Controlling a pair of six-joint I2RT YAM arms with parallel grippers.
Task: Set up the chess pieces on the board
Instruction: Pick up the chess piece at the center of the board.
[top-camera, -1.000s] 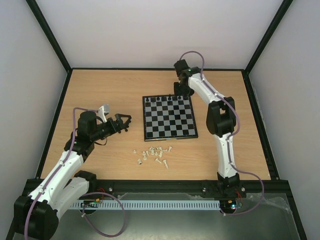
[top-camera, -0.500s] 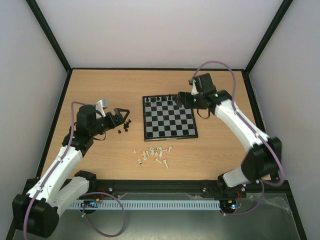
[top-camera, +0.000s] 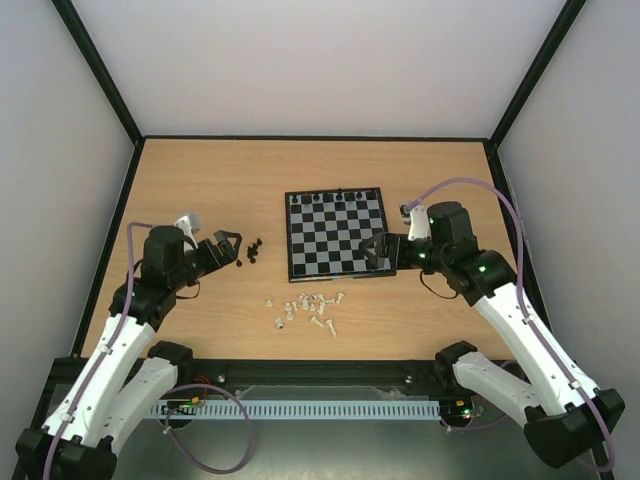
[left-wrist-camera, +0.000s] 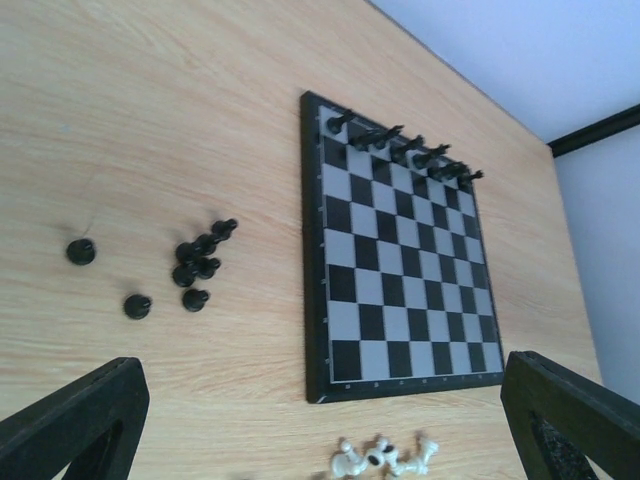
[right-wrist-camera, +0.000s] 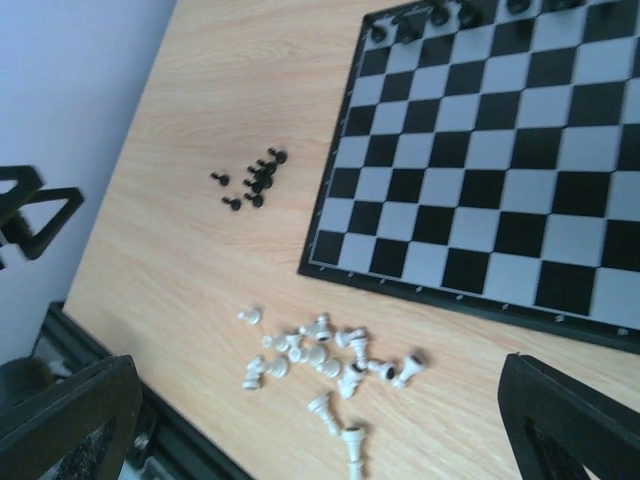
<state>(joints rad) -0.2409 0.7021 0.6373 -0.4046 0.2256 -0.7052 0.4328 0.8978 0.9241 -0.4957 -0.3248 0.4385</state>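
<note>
Board (top-camera: 337, 235), black pieces (top-camera: 335, 197) upright along far edge — white pieces (top-camera: 308, 310) mostly toppled, left fingers (left-wrist-camera: 70, 425) and right fingers (right-wrist-camera: 570, 410) wide

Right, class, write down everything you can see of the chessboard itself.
The board is a flat square of black and pale grey chequers inside a thin black border, slightly glossy. It lies on the wooden table, slightly askew to its edges. A row of black pieces stands along its far edge; the other squares are bare.
</note>
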